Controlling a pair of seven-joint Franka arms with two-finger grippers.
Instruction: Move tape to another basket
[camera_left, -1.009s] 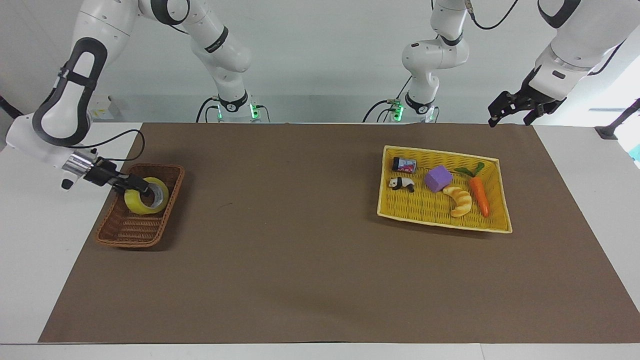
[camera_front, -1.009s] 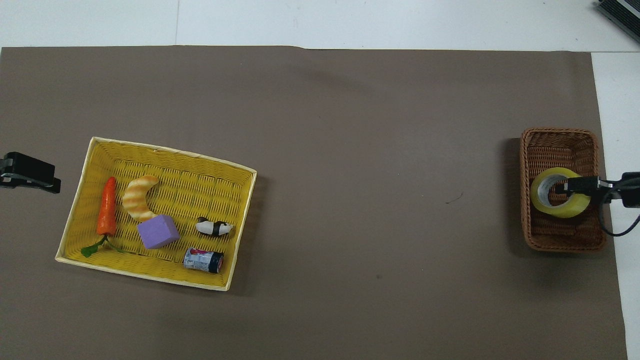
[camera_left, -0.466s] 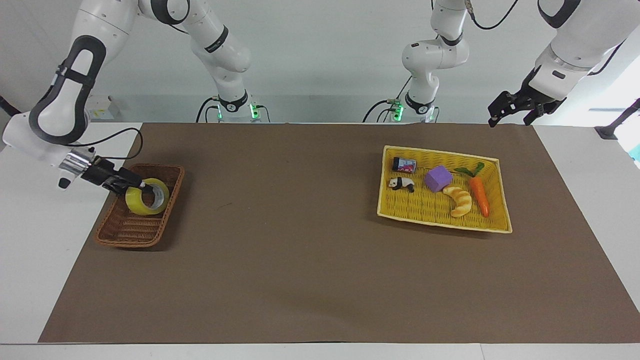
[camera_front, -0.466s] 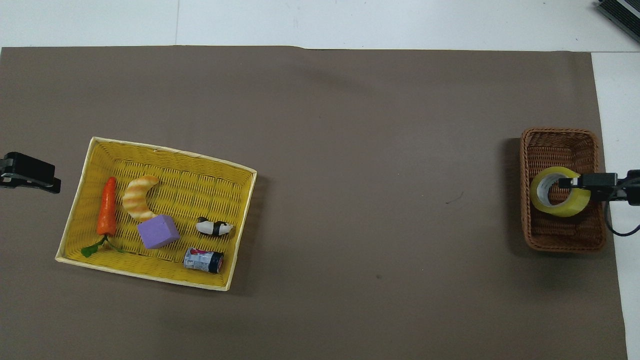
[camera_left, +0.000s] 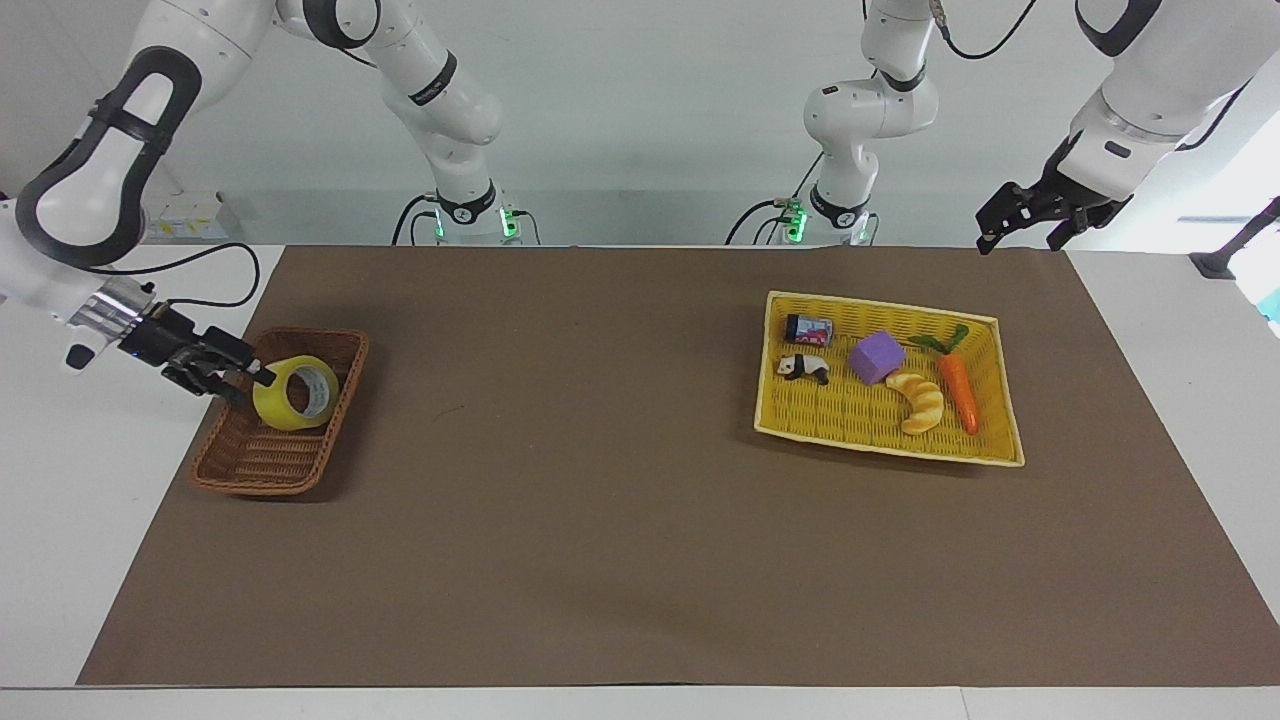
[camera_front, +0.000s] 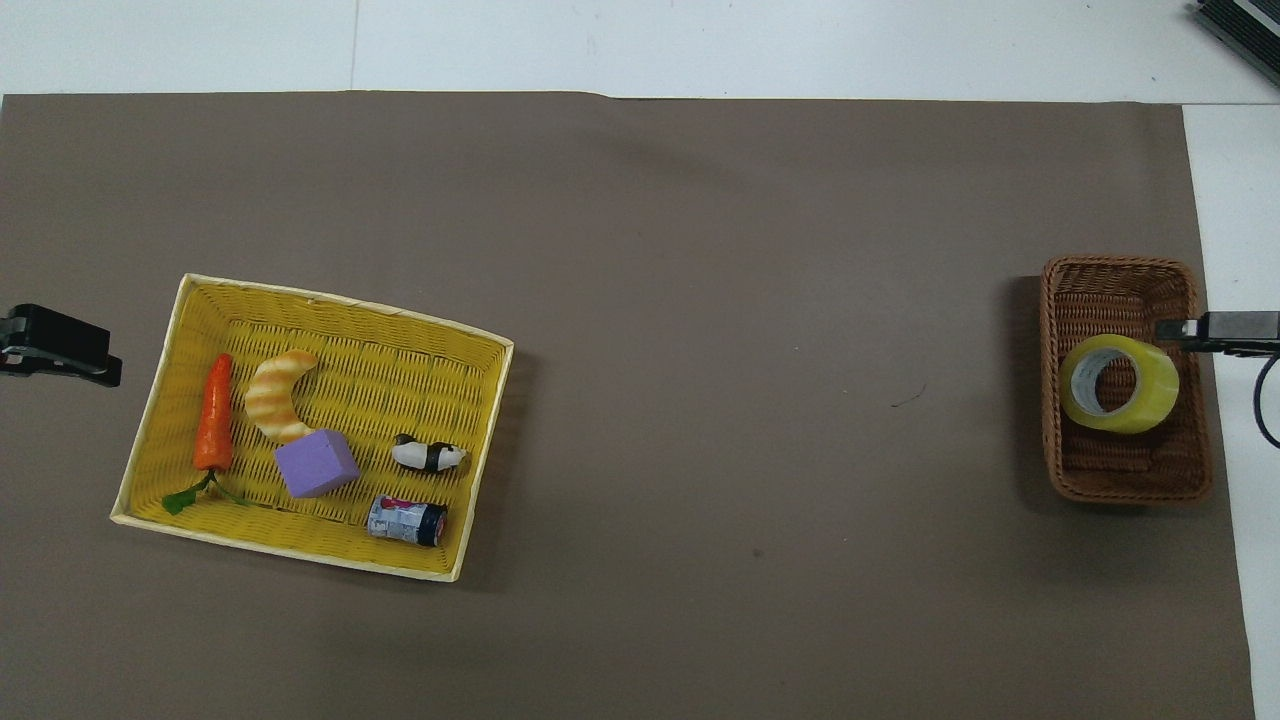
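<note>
The tape (camera_left: 295, 392) (camera_front: 1120, 383), a yellow roll, rests tilted in the small brown wicker basket (camera_left: 262, 455) (camera_front: 1120, 472) at the right arm's end of the table. My right gripper (camera_left: 242, 384) (camera_front: 1185, 328) hangs just above the basket's outer rim, beside the tape. It is open and holds nothing. My left gripper (camera_left: 1020, 238) (camera_front: 60, 345) waits open and empty in the air over the middle of the mat's edge at the left arm's end.
A flat yellow woven tray (camera_left: 830, 412) (camera_front: 400, 370) lies toward the left arm's end, holding a carrot (camera_left: 960, 390), a croissant (camera_left: 920, 402), a purple block (camera_left: 877, 357), a panda figure (camera_left: 803, 368) and a small can (camera_left: 809, 328). Brown mat covers the table.
My right gripper has let go of the tape and drawn back out of its hole toward the basket's outer rim. The tape has settled in the basket. The left arm has not moved.
</note>
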